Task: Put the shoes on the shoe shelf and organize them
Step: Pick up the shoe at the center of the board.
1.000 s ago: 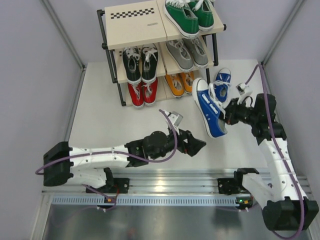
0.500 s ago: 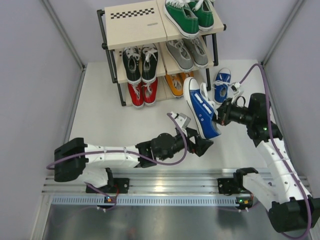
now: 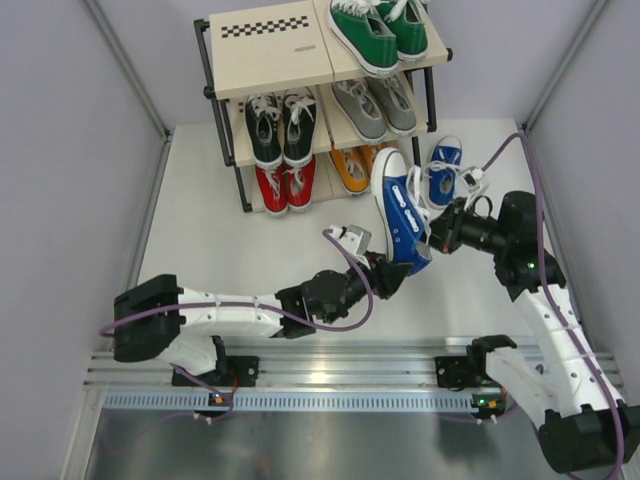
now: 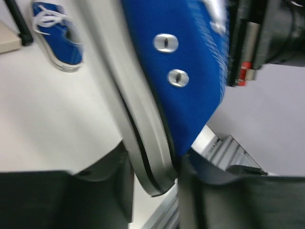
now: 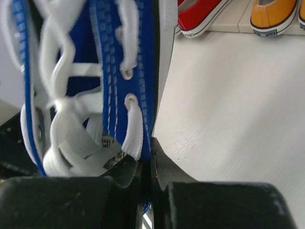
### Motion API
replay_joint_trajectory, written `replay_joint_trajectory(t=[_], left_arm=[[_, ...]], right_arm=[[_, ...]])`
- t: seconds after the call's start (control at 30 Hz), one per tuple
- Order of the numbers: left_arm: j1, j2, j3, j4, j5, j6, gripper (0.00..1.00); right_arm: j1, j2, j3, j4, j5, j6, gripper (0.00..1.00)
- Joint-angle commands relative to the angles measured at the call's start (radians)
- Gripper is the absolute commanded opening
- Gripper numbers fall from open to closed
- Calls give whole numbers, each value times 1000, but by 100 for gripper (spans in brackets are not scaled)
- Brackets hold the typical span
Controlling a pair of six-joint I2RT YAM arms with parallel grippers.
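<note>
Pincers of both arms grip one blue sneaker (image 3: pixel 400 210), raised above the tabletop (image 3: pixel 200 230) at centre right of the frame, toe toward the shoe shelf (image 3: pixel 270 50) at top centre. The right pincer (image 3: pixel 437 232) is clamped on its laced side wall. The left pincer (image 3: pixel 392 272) is clamped on its heel end, fingers (image 4: pixel 95 191) against sole and canvas. The other blue sneaker (image 3: pixel 443 170) lies on the tabletop just right of the shelf.

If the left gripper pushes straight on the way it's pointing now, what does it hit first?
The blue shoe held up by the right gripper: its heel end already sits between the fingers of the left gripper, so any advance presses into the sole. Contact is unclear.
</note>
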Motion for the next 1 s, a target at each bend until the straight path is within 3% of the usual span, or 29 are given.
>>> replay_joint_trajectory(t=[0.0,0.03,0.07,0.27,0.53,0.73,0.97], left_arm=[[18,-59,-45,102,-57,20,20],[19,-78,-57,100,-58,16,7],[19,-91,-69,102,-57,13,3],[27,-249,-209,105,64,-6,0],[32,-547,-333,-99,184,-72,0],[32,-738,-428,-232,285,-116,0],[32,-818,-491,-260,374,-139,0]], right_arm=[[21,-41,11,71,-65,-17,0],[24,-46,11,64,-63,-27,0],[22,-48,17,55,-59,-58,0],[22,-69,33,-31,-115,-288,4],[22,-66,128,-257,-319,-648,49],[28,-43,145,-271,-362,-689,59],[93,26,151,-191,-310,-597,68]])
